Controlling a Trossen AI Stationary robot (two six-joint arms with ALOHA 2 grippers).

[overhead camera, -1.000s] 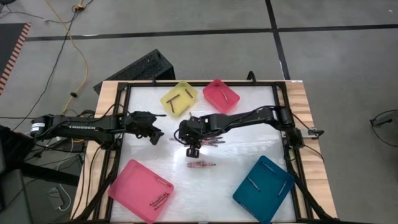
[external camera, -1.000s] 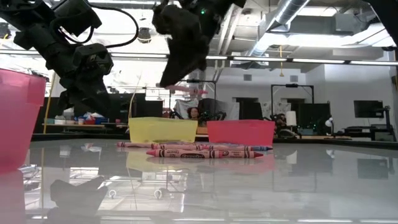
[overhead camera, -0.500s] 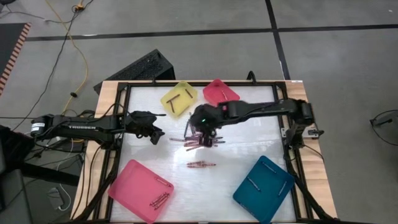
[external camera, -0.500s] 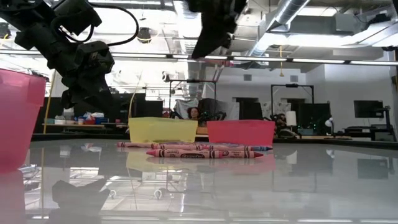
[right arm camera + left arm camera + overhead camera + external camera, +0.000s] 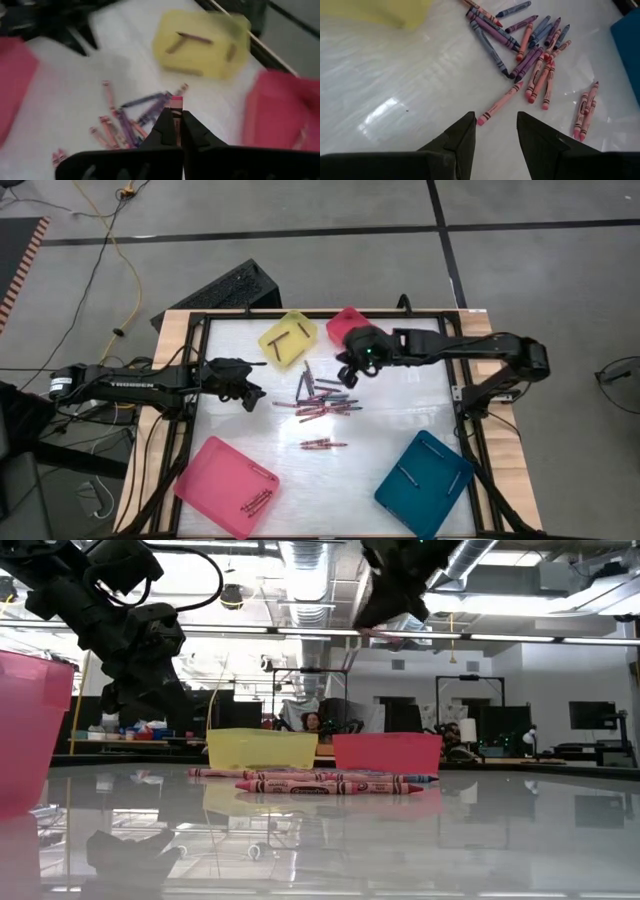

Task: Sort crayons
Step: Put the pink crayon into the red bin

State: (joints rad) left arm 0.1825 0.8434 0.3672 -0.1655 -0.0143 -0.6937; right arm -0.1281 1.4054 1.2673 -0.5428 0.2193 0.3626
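Crayons [image 5: 322, 398] lie in a loose heap at the middle of the white table [image 5: 400, 405] in the high view, with a small separate cluster [image 5: 323, 444] a little nearer the front edge. Around the heap stand a yellow tray [image 5: 288, 339] and a small pink tray [image 5: 352, 326] behind it, a large pink tray [image 5: 226, 485] at the front left and a teal tray [image 5: 424, 483] at the front right; each tray holds one or more sticks. The right gripper [image 5: 350, 371] hangs just behind the heap, at the near edge of the small pink tray. The left gripper [image 5: 252, 392] waits to the left of the heap. A second ago the right gripper was over the heap's left side; it has since swung back toward the small pink tray.

In the low view the crayons [image 5: 325, 781] lie in front of the yellow tray [image 5: 262, 748] and small pink tray [image 5: 387, 752], nothing blocking them; the right gripper [image 5: 372, 622] is raised high above, farther right than before.

The left wrist view shows the left gripper [image 5: 495, 125] with fingers parted and empty, a pink crayon [image 5: 499, 104] lying beyond their gap.

The right wrist view shows the right gripper [image 5: 175, 123] pinched closed on a pink-tipped crayon [image 5: 176, 104], with the heap [image 5: 131, 120] and yellow tray [image 5: 201, 44] blurred beyond.
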